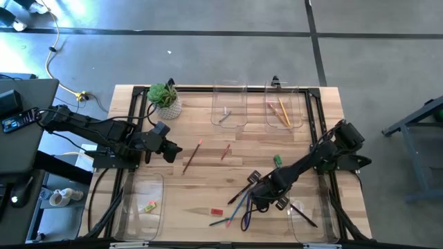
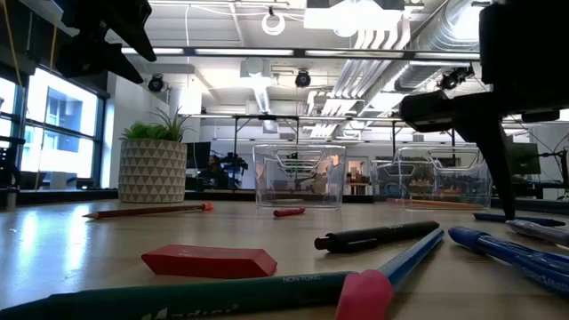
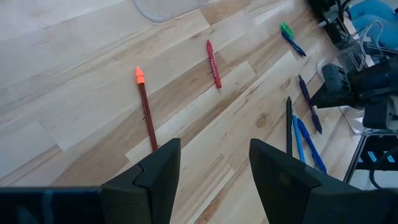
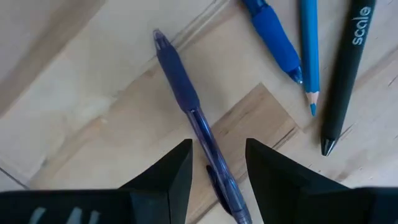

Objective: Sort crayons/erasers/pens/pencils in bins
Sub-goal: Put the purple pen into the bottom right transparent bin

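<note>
Right gripper (image 4: 216,169): fingers apart, astride a dark blue pen (image 4: 186,102), not clamped
Pens (image 1: 239,200): clustered near the table's front
Left gripper (image 3: 212,163): wide open, empty, above a red-brown pencil (image 3: 146,112)
Bins (image 1: 229,105): far edge, well apart

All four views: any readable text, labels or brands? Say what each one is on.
"scale" – white lettering on the black pen in the right wrist view.
"NON-TOXIC" – small print on the dark green pencil in the low view; larger lettering beside it is cut off by the frame edge and unreadable.
Red crayon: print on the wrapper too small to read.
High view: no readable text.
</note>
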You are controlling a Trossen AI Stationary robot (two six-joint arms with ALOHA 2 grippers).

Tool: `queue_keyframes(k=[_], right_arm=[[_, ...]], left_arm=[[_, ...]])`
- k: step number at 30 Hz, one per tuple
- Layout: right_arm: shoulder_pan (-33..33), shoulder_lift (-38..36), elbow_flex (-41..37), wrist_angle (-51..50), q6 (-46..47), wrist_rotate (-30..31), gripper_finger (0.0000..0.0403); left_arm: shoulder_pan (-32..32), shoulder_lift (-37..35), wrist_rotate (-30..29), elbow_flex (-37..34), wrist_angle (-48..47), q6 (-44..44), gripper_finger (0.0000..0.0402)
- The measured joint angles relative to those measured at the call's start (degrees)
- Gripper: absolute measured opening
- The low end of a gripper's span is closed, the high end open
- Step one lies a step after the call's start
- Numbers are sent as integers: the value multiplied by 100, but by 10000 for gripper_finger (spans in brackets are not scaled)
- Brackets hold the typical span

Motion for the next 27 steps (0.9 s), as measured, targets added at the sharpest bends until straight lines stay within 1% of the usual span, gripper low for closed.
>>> queue_keyframes(k=[17,21,27], right_arm=[[19,325,22,70,-8,58,137],[21,329,22,53,-8,80,114],[23,336,17,42,34,76,55]], left_arm=[[-4,0,0,-2,1,0,181],[-4,0,0,-2,1,0,181],[-4,0,-1,-2,1,0,181]])
